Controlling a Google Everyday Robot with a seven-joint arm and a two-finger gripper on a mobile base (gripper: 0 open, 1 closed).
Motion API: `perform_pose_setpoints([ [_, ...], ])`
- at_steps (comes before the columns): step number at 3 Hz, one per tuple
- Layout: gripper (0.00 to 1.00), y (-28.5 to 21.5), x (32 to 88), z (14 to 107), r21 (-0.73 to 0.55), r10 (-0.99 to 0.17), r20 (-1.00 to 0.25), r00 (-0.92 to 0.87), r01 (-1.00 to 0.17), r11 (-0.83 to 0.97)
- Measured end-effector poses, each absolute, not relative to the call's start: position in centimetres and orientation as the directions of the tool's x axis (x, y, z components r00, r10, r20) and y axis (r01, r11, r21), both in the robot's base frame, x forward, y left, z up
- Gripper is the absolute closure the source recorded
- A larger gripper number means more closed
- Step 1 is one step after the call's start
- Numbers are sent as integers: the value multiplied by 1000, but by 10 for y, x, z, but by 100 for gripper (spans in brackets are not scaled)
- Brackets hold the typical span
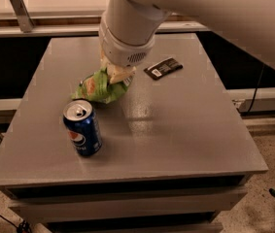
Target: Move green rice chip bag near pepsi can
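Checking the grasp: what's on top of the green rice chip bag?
The gripper sits on the green rice chip bag, fingers opening; the bag's part beneath them is hidden.

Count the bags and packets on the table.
2: the green rice chip bag at the gripper, behind the pepsi can; a flat black packet farther right. The arm may hide others.

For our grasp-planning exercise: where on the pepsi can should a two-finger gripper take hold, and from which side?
Probably the pepsi can at mid-wall, fingers on opposite sides of its round body, coming from the open front or right. It stands upright, and the green rice chip bag lies close behind it, with the gripper opening at the bag's upper right edge.
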State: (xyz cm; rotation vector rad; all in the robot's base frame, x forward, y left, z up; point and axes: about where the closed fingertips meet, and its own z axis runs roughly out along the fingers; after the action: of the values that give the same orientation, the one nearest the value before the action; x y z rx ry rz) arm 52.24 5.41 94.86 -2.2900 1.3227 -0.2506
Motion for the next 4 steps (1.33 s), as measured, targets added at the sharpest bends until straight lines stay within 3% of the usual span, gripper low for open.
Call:
perform_pose_setpoints([
  [3,13,54,523,940,-485,-845,-85,528,-763,-428],
  [4,0,54,522,940,-484,-845,-84,528,-763,-428],
])
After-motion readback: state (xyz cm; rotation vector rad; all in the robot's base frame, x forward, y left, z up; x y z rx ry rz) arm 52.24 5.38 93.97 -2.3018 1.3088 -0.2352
